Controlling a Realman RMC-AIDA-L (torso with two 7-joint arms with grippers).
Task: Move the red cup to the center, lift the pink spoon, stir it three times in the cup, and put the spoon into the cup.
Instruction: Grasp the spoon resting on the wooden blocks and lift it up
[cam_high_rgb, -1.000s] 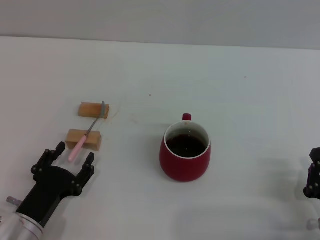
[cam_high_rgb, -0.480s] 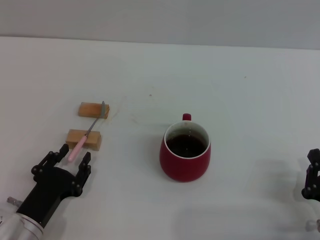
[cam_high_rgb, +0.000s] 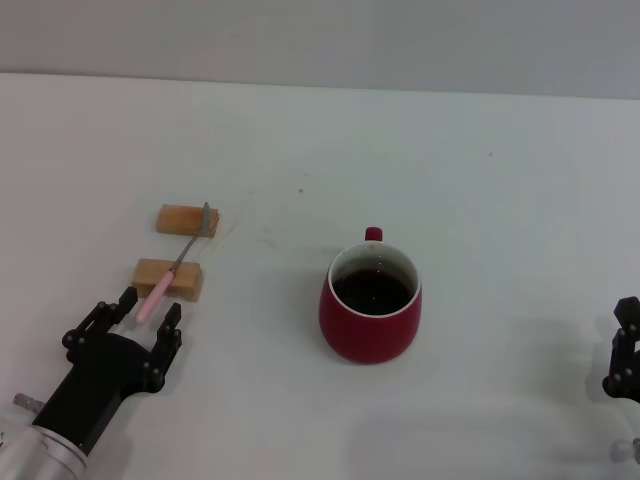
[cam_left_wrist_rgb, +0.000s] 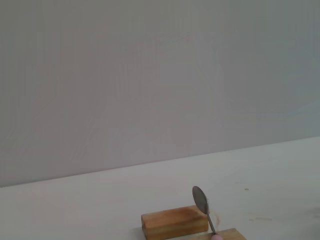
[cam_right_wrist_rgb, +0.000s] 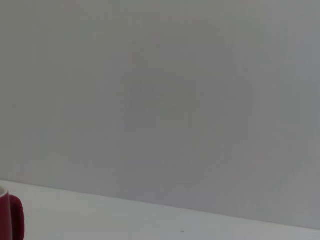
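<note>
The red cup (cam_high_rgb: 370, 305) sits on the white bench (cam_high_rgb: 480, 180) pretty much in the middle of the head view, handle pointing away from the robot, dark inside with a white rim. Off to its left, well apart from it, the pink spoon (cam_high_rgb: 172, 270) lies propped across two small wooden blocks (cam_high_rgb: 168, 278): the grey bowl rests on the far block and the pink handle runs over the near one and pokes out toward the robot. The left gripper (cam_high_rgb: 146, 315) is down low at the handle end, jaws fairly narrow with one finger on each side of the pink tip, but I can't tell if they're actually touching it. The left wrist view catches the spoon bowl (cam_left_wrist_rgb: 200, 199) standing over the far block (cam_left_wrist_rgb: 174, 222). The right gripper (cam_high_rgb: 628, 352) is parked at the right edge of the bench, well away from the cup, and I can't tell how its jaws stand. A sliver of the cup (cam_right_wrist_rgb: 11, 218) shows in the right wrist view.
</note>
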